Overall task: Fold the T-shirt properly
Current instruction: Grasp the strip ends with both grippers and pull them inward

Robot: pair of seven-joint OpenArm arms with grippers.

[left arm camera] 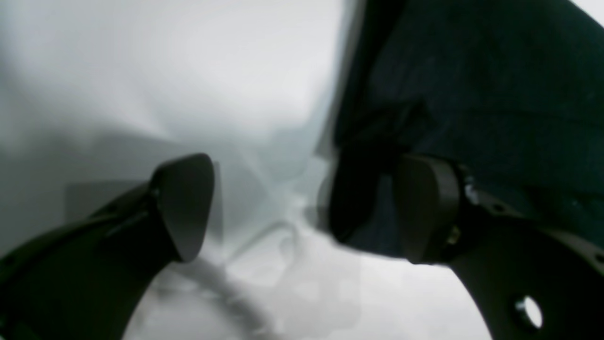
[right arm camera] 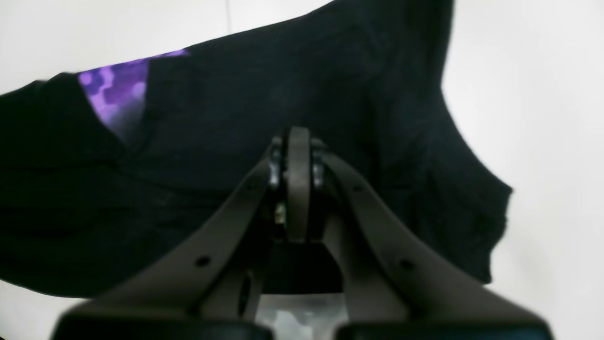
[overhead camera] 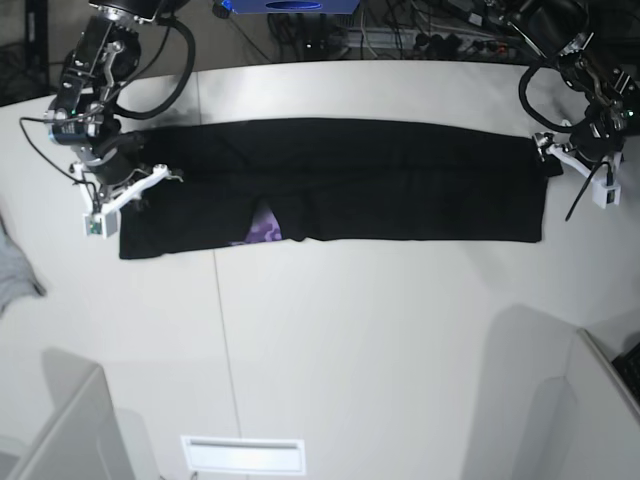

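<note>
The black T-shirt (overhead camera: pixel 330 180) lies as a long folded strip across the white table (overhead camera: pixel 350 330), with a bit of purple print (overhead camera: pixel 265 228) showing at its front edge. My right gripper (overhead camera: pixel 140 178) is at the strip's left end. In the right wrist view its fingers (right arm camera: pixel 296 156) are closed together on the black cloth (right arm camera: pixel 226 108), with the purple print (right arm camera: pixel 115 89) to the left. My left gripper (overhead camera: pixel 560 155) is at the strip's right end. In the left wrist view it (left arm camera: pixel 302 208) is open, with the shirt's edge (left arm camera: pixel 472 85) reaching its right finger (left arm camera: pixel 424 208).
A small grey cloth (overhead camera: pixel 15 265) lies at the table's left edge. Grey panels stand at the front left (overhead camera: pixel 60 420) and front right (overhead camera: pixel 560 400). A white slotted plate (overhead camera: pixel 243 455) is at the front edge. Cables and gear run along the back (overhead camera: pixel 400 30).
</note>
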